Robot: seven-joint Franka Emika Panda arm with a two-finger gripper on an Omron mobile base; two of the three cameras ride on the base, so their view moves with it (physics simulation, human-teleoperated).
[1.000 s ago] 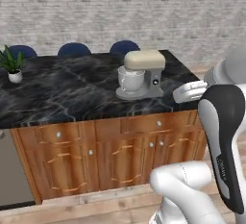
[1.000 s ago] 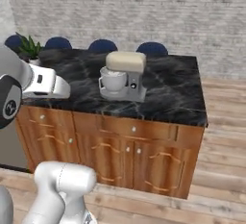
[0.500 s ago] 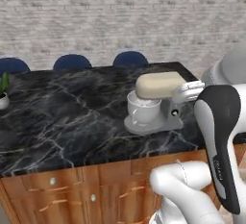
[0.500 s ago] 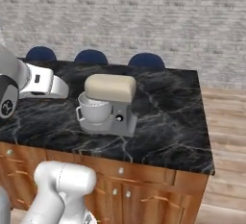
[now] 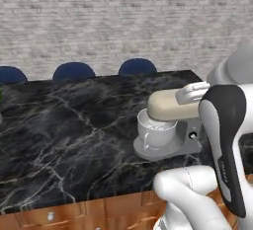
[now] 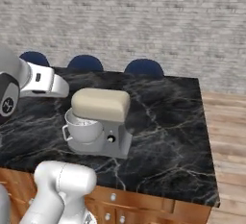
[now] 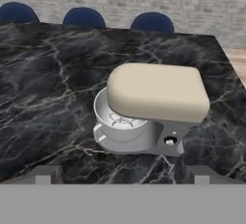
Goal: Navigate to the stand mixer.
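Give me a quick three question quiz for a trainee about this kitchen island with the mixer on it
1. True or false: the stand mixer stands on the black marble counter.
2. How many blue chair backs show beyond the counter's far edge in the right base view? A) one B) three C) five
3. Fill in: under the mixer's cream head sits a white ____ with a handle.

Key: 1 true; 2 B; 3 bowl.
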